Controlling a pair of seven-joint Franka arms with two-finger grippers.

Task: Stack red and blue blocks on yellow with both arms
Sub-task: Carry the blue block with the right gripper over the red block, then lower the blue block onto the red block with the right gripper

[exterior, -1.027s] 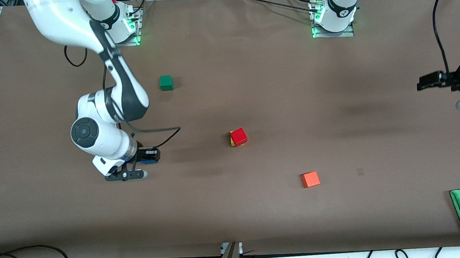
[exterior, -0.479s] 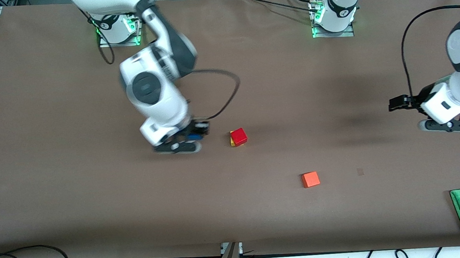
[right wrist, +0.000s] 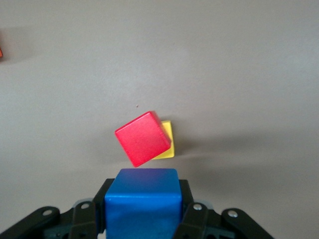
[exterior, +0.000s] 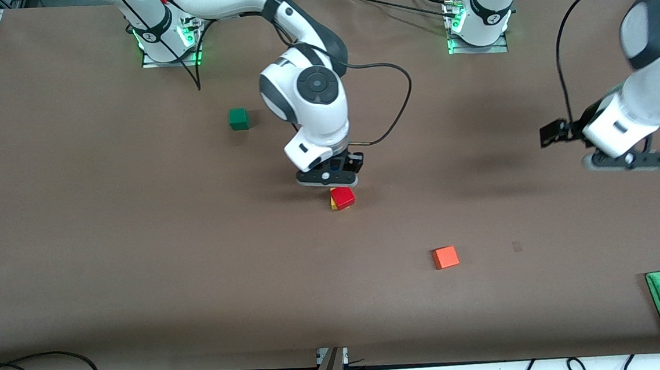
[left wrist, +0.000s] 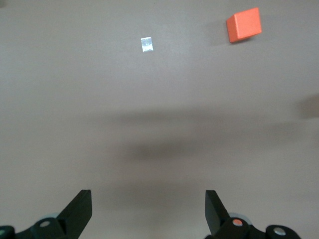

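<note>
I work across the front view from the right arm's end. The green cube (exterior: 238,119) sits toward that end, well apart from my right gripper (exterior: 329,173) and no part of this job. That gripper hangs up in the air, clamped on the blue block (right wrist: 142,199), which fills the space between the fingers. Directly ahead of it and lower, the red block (exterior: 342,197) sits on the yellow block (right wrist: 167,143), and in the right wrist view the red one is turned against the yellow beneath it, so a yellow corner pokes out past its edge.

I judge this to be the carry-in for the last block. The gripper is near the stack but not yet squarely over it, so I would finish the sideways travel at height, centre the blue on the red top rather than on the yellow, and turn the wrist to match the red block's skew before descending. Then a slow, straight drop, and I'd part the fingers only once blue rests flat; a nudge could slide red off its twisted seat.

The orange cube (exterior: 445,257) lies on the table apart from the stack, to be ignored. Toward the other end my left gripper (left wrist: 148,211) waits with its fingers spread wide, holding nothing, over bare table (exterior: 540,205).
</note>
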